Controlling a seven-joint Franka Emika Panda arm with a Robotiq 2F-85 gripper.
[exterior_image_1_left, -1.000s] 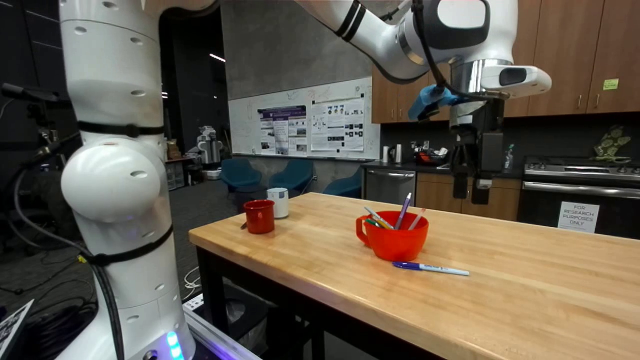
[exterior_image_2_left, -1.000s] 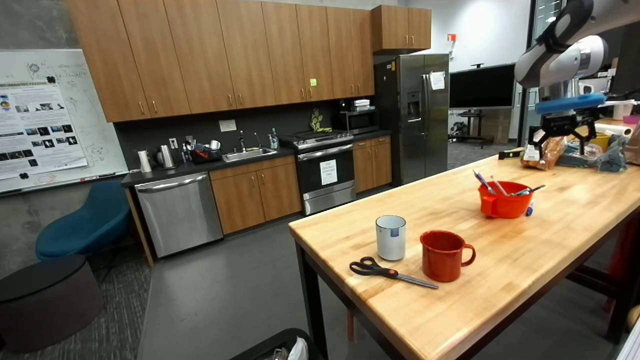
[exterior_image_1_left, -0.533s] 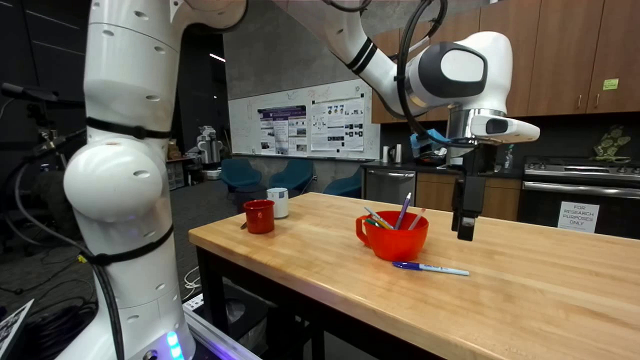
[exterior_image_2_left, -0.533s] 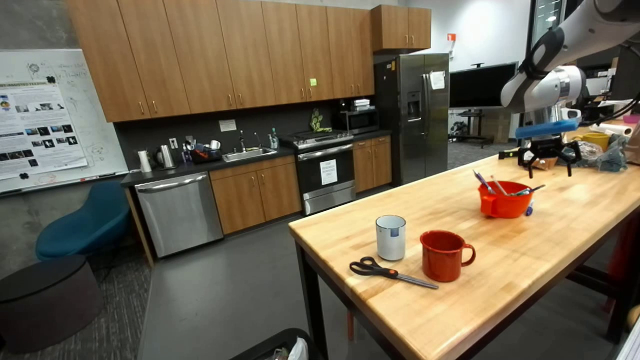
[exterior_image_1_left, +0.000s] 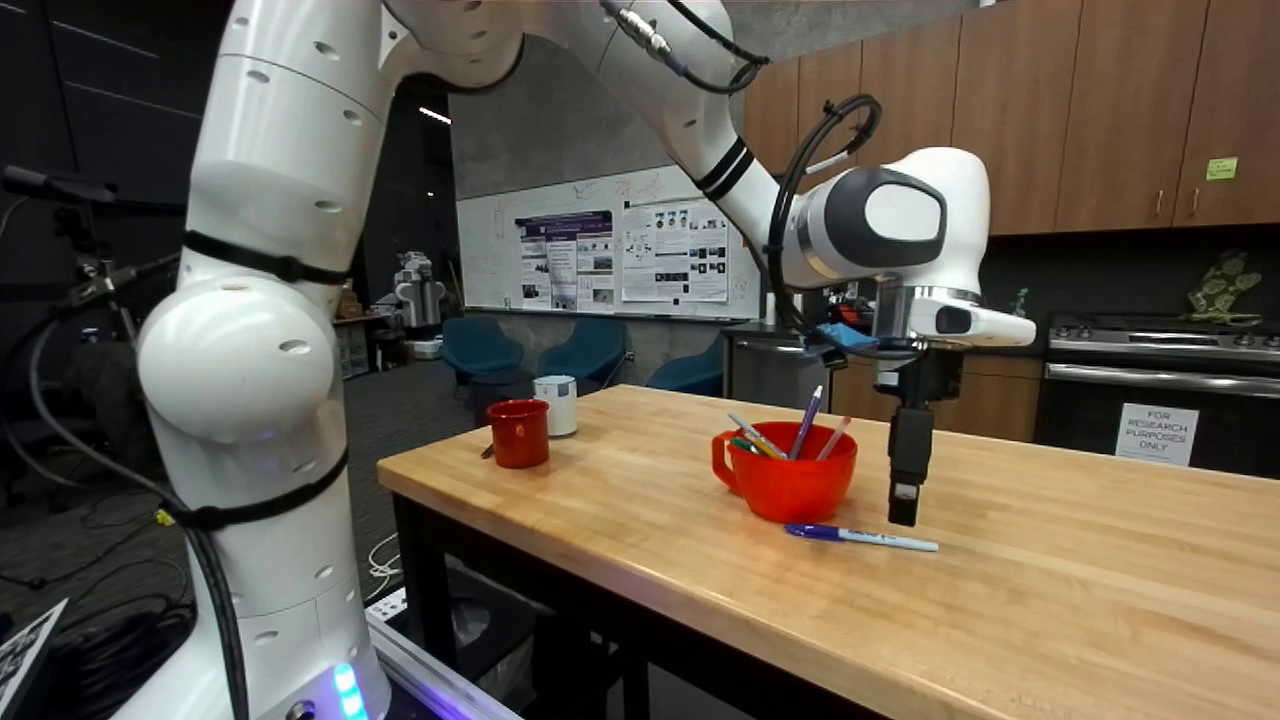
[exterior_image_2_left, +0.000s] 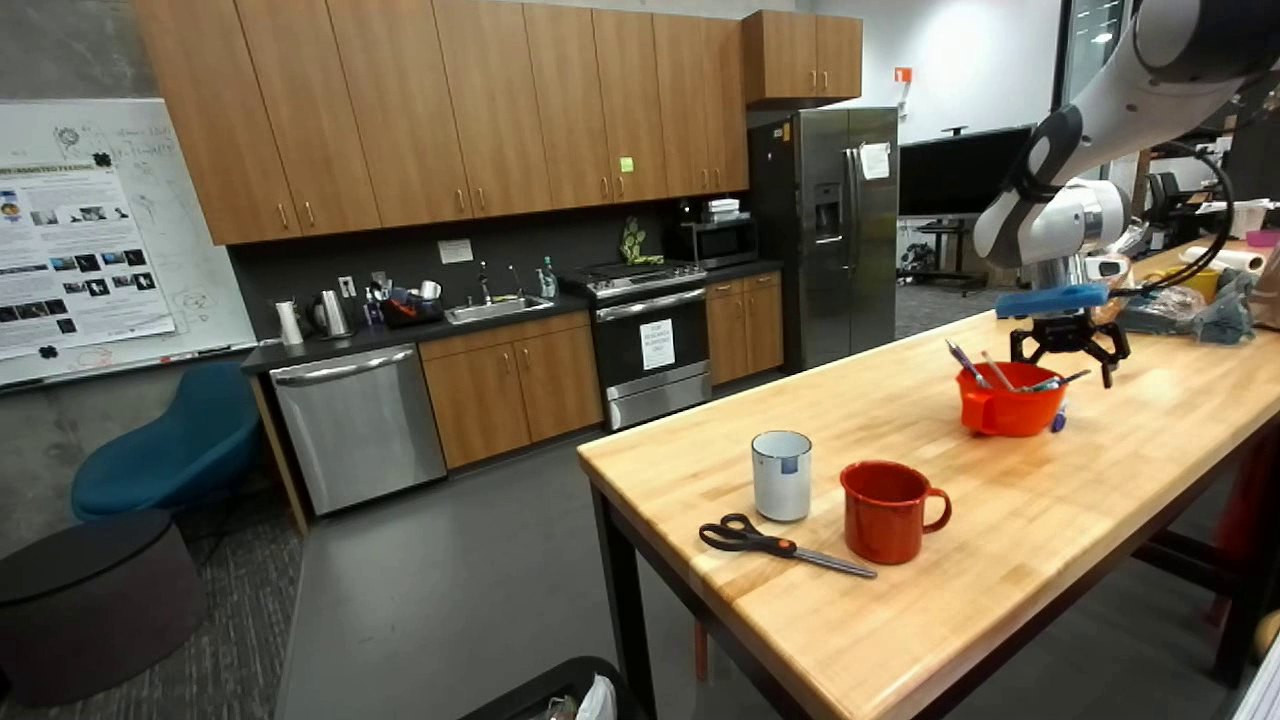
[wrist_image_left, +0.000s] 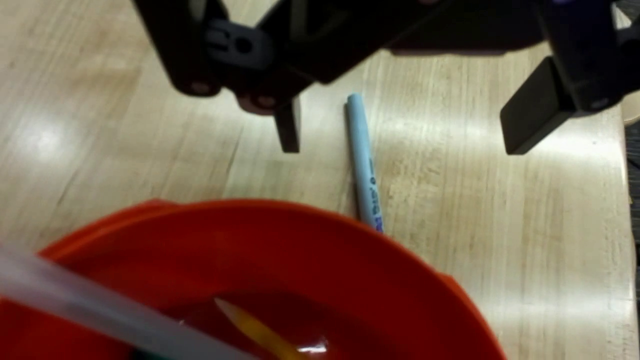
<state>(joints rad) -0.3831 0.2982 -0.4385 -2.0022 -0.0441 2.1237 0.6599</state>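
My gripper (wrist_image_left: 407, 132) is open and empty, pointing down above the wooden table (exterior_image_1_left: 620, 500). In the wrist view a white marker (wrist_image_left: 364, 160) lies on the table between the two spread fingers, nearer the left finger in that view. The marker also shows in an exterior view (exterior_image_1_left: 885, 540), its purple cap beside a large red cup (exterior_image_1_left: 795, 490). The fingertips are apart from the marker and a little above it. The red cup also shows in the wrist view (wrist_image_left: 300, 240) and holds several pens, among them a purple one (exterior_image_1_left: 806, 422) and a yellow pencil (wrist_image_left: 260, 332).
A dark red mug (exterior_image_2_left: 884, 512) and a white cup (exterior_image_2_left: 781, 478) stand near the table's end, with black-handled scissors (exterior_image_2_left: 760, 541) beside them. Bags (exterior_image_2_left: 1225, 315) lie at the table's far part. The red cup's rim is close beside my gripper.
My gripper has come down from high above the table and shifted toward the red cup and marker. The fingers stay open. The objects on the table have not moved.
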